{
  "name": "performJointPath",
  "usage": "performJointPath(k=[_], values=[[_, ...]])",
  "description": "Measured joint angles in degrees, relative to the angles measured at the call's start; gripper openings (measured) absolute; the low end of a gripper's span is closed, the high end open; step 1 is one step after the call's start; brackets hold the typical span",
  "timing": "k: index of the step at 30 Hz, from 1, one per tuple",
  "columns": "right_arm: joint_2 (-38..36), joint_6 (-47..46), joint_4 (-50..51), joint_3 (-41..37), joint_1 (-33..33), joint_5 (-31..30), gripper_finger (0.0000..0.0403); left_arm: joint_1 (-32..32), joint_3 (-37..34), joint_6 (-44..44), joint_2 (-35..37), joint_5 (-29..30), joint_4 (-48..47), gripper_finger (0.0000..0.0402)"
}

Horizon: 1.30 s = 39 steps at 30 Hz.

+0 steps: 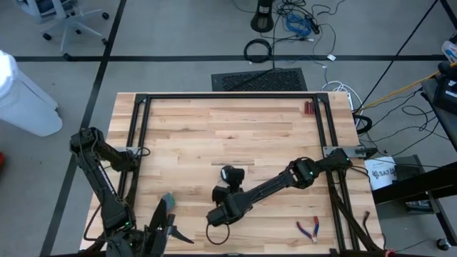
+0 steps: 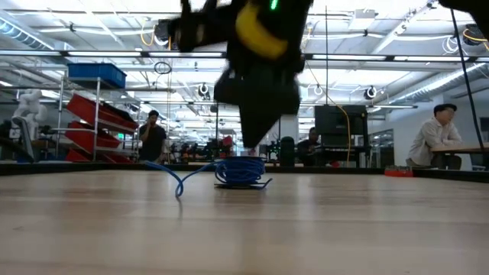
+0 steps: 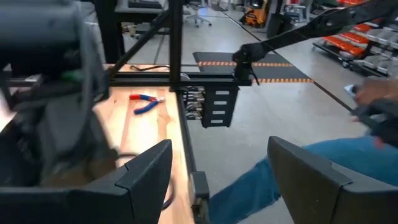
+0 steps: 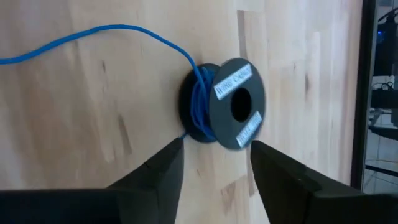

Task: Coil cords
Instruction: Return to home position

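The cord (image 4: 198,106) is thin, bright blue wire, wound in tight turns around a black, round-flanged spool (image 4: 219,118). The spool lies near the middle of the table (image 1: 214,128), which is made of pale wooden planks with visible grain. One loose tail of the cord curves away across the wood. Two white paper labels sit on the spool's flange on either side of its centre hole, and their lettering cannot be read. The right end effector (image 4: 217,149) hangs just above the spool with its dark, flat fingers apart, gripping nothing and touching neither cord nor spool. The left end effector (image 3: 221,146), also spread apart and empty, waits at the table's near left edge, well apart from the cord. Red-handled pliers (image 1: 308,228) lie near the table's near right corner.
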State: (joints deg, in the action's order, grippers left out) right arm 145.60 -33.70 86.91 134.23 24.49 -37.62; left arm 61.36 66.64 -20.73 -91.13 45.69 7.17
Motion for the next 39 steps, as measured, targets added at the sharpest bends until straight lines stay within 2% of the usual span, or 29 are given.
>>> performJointPath(k=[7, 13, 16, 20, 25, 27, 29, 34, 39], values=[[-7.72, -0.55, 1.3, 0.0, 6.39, 3.25, 0.0171, -0.32, -0.01, -0.16, 0.0, 2.06, 1.59, 0.0271], [-17.38, -5.11, 1.73, 0.0, 14.0, 4.52, 0.0117, -1.75, -0.01, 0.02, 0.35, 4.06, 1.9, 0.0256], [-22.01, -6.13, 2.26, 0.0, 17.99, 4.5, 0.0071, -3.57, -0.01, 0.08, 1.05, 4.38, 1.92, 0.022], [-27.32, -5.41, 3.06, 0.0, 23.36, 2.74, 0.0011, -6.36, -0.01, 1.56, 2.02, 4.38, 1.88, 0.0149], [-32.66, -3.13, 3.09, 0.0, 30.01, 0.62, 0.0008, -8.95, -0.01, 4.53, 4.43, 4.36, 1.71, 0.0051], [-34.32, -3.12, 3.08, -0.01, 32.98, -2.95, 0.0003, -9.48, -0.01, 7.42, 6.43, 4.35, 1.74, 0.0017], [-35.96, -3.04, 3.04, -1.11, 35.93, -7.06, 0.0002, -10.13, -0.01, 10.58, 9.09, 4.33, 2.0, 0.0007], [-41.22, -7.81, 2.99, -10.46, 42.43, -15.64, 0.0001, -12.3, -0.01, 18.38, 13.77, 4.33, 2.11, 0.0011], [-49.87, -22.82, 2.84, -29.55, 46.55, -22.08, 0.0001, -14.75, -0.01, 23.67, 13.87, 4.03, 1.57, 0.0006]])
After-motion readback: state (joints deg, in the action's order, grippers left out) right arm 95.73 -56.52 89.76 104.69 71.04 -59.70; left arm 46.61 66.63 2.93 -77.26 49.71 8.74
